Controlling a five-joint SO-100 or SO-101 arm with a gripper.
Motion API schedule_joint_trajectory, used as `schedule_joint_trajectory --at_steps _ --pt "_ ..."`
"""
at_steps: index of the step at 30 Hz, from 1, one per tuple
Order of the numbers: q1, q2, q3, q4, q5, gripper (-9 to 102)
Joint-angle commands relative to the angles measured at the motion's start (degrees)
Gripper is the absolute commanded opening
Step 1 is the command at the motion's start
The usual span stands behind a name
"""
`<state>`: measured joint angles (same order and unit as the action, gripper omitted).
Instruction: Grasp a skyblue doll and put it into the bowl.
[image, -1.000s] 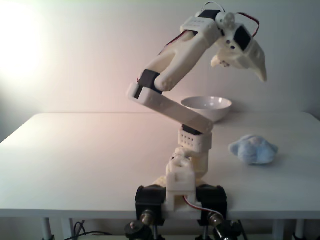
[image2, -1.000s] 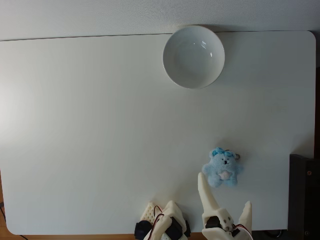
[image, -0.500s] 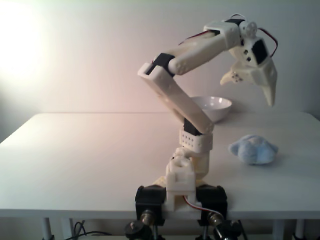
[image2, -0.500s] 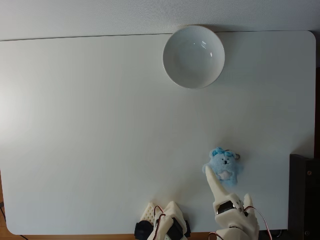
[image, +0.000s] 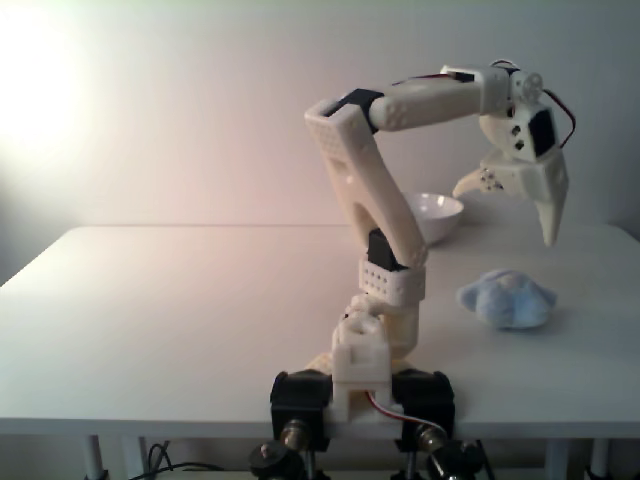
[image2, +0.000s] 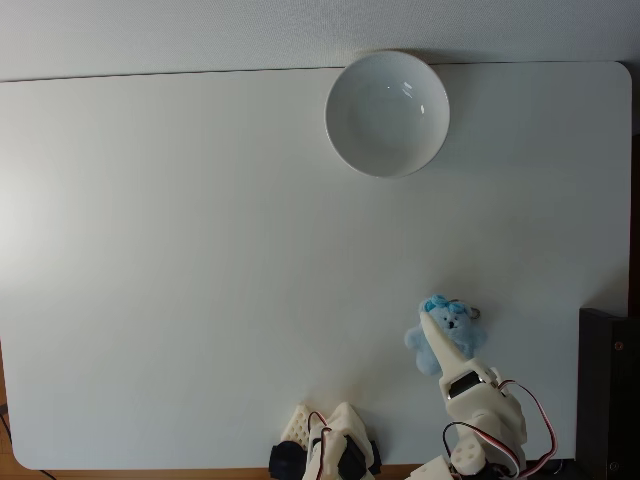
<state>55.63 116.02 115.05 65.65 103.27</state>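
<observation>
1. White all over: the surface (image2: 200, 260) carries two things, both toward the right of the top-down fixed view.
2. Furthest left of the pair, the glossy white bowl (image2: 387, 113) sits at the far edge, its inside bare. From the front fixed view the bowl (image: 436, 212) peeks out behind the arm's (image: 372, 190) upright link.
3. Further right and near the arm's base, the skyblue doll (image2: 447, 335) lies flat, face up, head toward the bowl. In the front view the skyblue doll (image: 507, 297) rests on the surface, clear of everything.
4. The gripper (image: 512, 208) hangs above the doll with air between; its fingers are spread wide and hold nothing. One finger (image: 549, 215) points steeply down, the other (image: 470, 184) flares off to the left.
5. From above, one finger (image2: 441, 341) overlaps the doll's body, running roughly along its head-to-foot line.
6. The deciding relation, as I judge it: the doll lies almost straight below the fingers, so the next move is mostly a descent, with a check that the fingers straddle the plush.
</observation>
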Motion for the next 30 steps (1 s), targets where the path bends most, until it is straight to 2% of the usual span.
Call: schedule_joint_trajectory --at_steps 1,9,21,30 --pt "0.3 -2.5 -2.0 -0.9 -0.4 76" --pt "0.3 -9.2 -2.0 -1.0 -0.5 76" --pt "2.5 -16.7 -1.4 -7.5 0.4 76" --pt "3.1 -21.6 -1.8 -8.1 0.4 76"
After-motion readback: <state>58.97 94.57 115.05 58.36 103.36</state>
